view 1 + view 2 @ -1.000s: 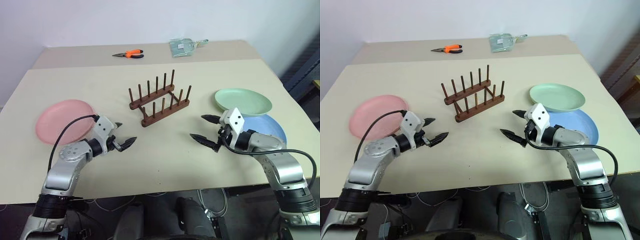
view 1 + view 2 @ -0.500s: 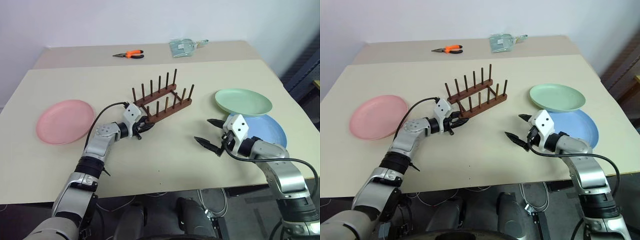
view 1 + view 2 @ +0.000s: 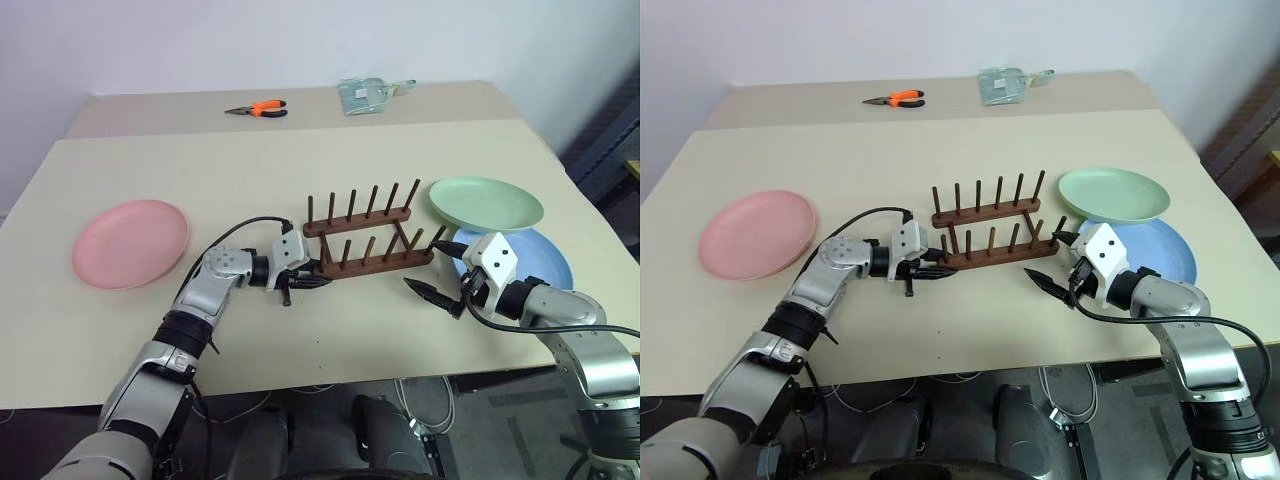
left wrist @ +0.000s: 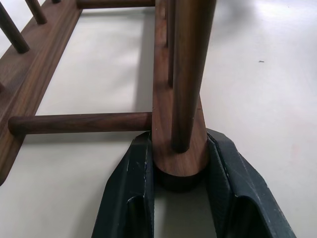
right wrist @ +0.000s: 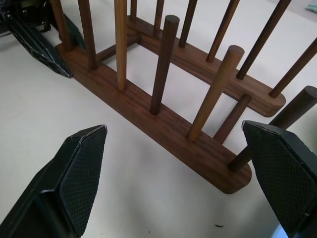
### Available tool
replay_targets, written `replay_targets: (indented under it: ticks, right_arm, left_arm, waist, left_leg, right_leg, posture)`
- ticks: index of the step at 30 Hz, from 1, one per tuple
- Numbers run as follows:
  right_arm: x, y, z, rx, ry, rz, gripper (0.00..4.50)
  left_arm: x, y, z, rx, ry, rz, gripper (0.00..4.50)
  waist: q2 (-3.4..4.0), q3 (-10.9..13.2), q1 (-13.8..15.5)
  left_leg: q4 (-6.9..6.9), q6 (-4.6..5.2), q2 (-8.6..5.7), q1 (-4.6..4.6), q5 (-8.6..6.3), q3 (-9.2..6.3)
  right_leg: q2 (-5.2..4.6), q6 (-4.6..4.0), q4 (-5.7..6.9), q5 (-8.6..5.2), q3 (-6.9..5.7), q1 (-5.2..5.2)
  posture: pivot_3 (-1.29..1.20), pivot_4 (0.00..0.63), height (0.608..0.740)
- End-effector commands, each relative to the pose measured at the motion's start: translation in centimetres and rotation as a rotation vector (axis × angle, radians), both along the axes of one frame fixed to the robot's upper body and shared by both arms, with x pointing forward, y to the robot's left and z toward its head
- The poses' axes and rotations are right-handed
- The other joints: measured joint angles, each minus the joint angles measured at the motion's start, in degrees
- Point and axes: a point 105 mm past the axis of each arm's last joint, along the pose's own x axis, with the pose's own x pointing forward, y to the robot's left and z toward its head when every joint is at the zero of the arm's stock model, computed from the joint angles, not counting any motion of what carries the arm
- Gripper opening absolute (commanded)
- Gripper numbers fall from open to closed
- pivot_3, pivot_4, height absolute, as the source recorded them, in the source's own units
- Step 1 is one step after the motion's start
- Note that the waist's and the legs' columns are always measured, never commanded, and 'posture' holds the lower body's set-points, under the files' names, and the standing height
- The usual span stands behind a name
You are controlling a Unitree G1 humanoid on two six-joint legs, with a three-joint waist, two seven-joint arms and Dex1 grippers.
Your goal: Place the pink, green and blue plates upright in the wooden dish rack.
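The wooden dish rack lies on the table's middle, its rails running left to right. My left gripper is shut on the left end of the near rail; in the left wrist view both fingers press the rail's rounded end. My right gripper stands open just off the rack's right end, nothing between its fingers. The pink plate lies flat at the left. At the right, the green plate overlaps the blue plate, both flat.
Orange-handled pliers and a clear plastic bag lie on the far part of the table. The table's right edge runs close behind the green and blue plates. Bare tabletop stretches in front of the rack.
My left gripper closed on the rack's end, dragged it to the right and swung it from a slant to lie level across the table. My right gripper drew slightly right, staying open.
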Motion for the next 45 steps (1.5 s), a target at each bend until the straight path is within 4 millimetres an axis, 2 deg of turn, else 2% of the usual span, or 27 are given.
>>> replay_targets:
  ticks: [1,2,4,5,8,10,11,15,18,21,26,37,45]
  right_arm:
    - [-0.1,-1.4,0.9,-0.034,-0.025,-0.027,4.50]
    - [-0.3,-1.9,0.8,-0.032,-0.006,-0.038,4.24]
    - [-0.6,-2.4,0.7,-0.030,0.018,-0.043,3.64]
    - [-0.8,-2.6,0.7,-0.032,0.026,-0.041,3.16]
    - [-1.3,-2.8,0.2,-0.054,0.070,-0.033,1.65]
    - [-1.6,-2.0,-0.6,-0.070,0.106,-0.003,0.68]
    - [-1.5,-1.5,-1.2,-0.090,0.117,0.000,0.21]
    - [-0.6,-0.6,-3.1,-0.162,0.126,-0.009,0.21]
    - [1.3,-0.4,-4.0,-0.212,0.104,-0.071,0.21]
    - [2.9,-0.1,-4.0,-0.242,0.070,-0.115,0.21]
    - [4.6,0.3,-4.3,-0.302,0.031,-0.128,0.21]
    - [8.3,0.9,-3.4,-0.305,-0.059,-0.169,0.21]
    - [8.4,1.3,-2.8,-0.286,-0.082,-0.140,0.21]
  left_arm:
    - [0.6,1.6,-0.5,0.043,-0.004,0.080,3.15]
    - [0.7,2.3,-0.5,0.039,0.000,0.115,3.54]
    - [0.5,3.6,-0.5,0.044,0.016,0.165,3.55]
    - [0.4,4.1,-0.6,0.052,0.021,0.184,3.55]
    - [-3.1,5.1,-0.9,0.036,0.123,0.160,2.55]
    - [-5.0,3.9,-0.7,0.011,0.160,0.122,1.62]
    - [-5.3,3.0,-0.6,0.003,0.149,0.128,1.17]
    - [-6.2,0.2,0.1,-0.056,0.132,0.137,1.17]
    - [-5.8,-1.3,-1.2,-0.002,0.089,0.191,1.17]
    - [-4.3,-1.7,-2.6,0.055,0.051,0.294,1.17]
    - [-1.8,-1.3,-2.8,0.041,0.042,0.477,1.17]
    - [1.2,0.5,-3.4,0.060,-0.003,0.621,1.17]
    - [1.2,1.2,-3.8,0.069,-0.010,0.632,1.17]
  waist:
    - [0.00,0.00,0.00]
    - [0.00,0.00,-0.03]
    - [-0.01,-0.01,-0.20]
    - [-0.01,-0.02,-0.29]
    - [-0.02,-0.07,-0.86]
    - [0.03,-0.10,-0.82]
    - [0.07,-0.12,-0.50]
    - [0.13,-0.16,0.69]
    - [0.12,-0.17,1.04]
    - [0.15,-0.23,1.37]
    - [0.07,-0.41,1.31]
    - [0.08,-0.72,0.01]
    - [0.09,-0.73,-0.26]
  left_leg:
    - [-0.01,0.00,0.00,0.00,0.00,0.00]
    - [-0.01,0.00,0.00,0.00,0.00,0.00]
    - [-0.02,0.00,0.01,0.02,0.00,0.00]
    - [-0.04,0.00,0.02,0.03,0.00,0.00]
    - [-0.11,0.01,0.10,0.12,-0.01,0.03]
    - [-0.16,0.05,0.16,0.17,-0.03,0.05]
    - [-0.16,0.05,0.16,0.17,-0.03,0.04]
    - [0.10,0.04,0.04,0.02,-0.03,-0.01]
    - [0.14,0.04,0.01,-0.01,-0.02,0.00]
    - [0.12,0.03,0.00,0.05,-0.02,0.01]
    - [0.17,0.00,-0.03,0.10,0.00,-0.05]
    - [0.10,-0.02,-0.01,0.29,0.02,-0.04]
    - [0.00,-0.02,0.00,0.36,0.02,-0.04]
  right_leg:
    - [0.00,0.00,0.00,0.00,0.00,0.00]
    - [0.00,0.01,0.00,0.00,0.00,0.00]
    - [0.00,0.01,0.00,0.00,0.01,0.00]
    - [0.01,0.01,0.02,0.00,0.01,0.00]
    - [0.06,0.02,0.10,0.01,0.02,-0.02]
    - [0.08,0.03,0.13,-0.02,0.03,-0.02]
    - [0.08,0.00,0.14,-0.04,0.03,-0.02]
    - [0.01,0.03,0.10,-0.25,0.02,0.03]
    - [0.00,0.03,0.04,-0.24,0.03,0.04]
    - [0.00,0.01,0.06,-0.23,0.03,0.08]
    - [0.00,0.02,0.05,-0.23,0.03,0.20]
    - [0.05,0.08,0.19,-0.13,0.03,0.23]
    - [0.05,0.06,0.21,-0.03,0.04,0.24]
  posture:
    - [0.00,0.150,0.740]
    - [0.00,0.150,0.740]
    - [0.00,0.150,0.740]
    - [0.00,0.150,0.740]
    - [0.00,0.150,0.740]
    - [0.00,0.150,0.740]
    - [0.00,0.150,0.740]
    - [0.00,0.150,0.740]
    - [0.00,0.150,0.740]
    - [0.00,0.150,0.740]
    - [0.00,0.150,0.740]
    - [0.00,0.150,0.740]
    - [0.00,0.150,0.740]
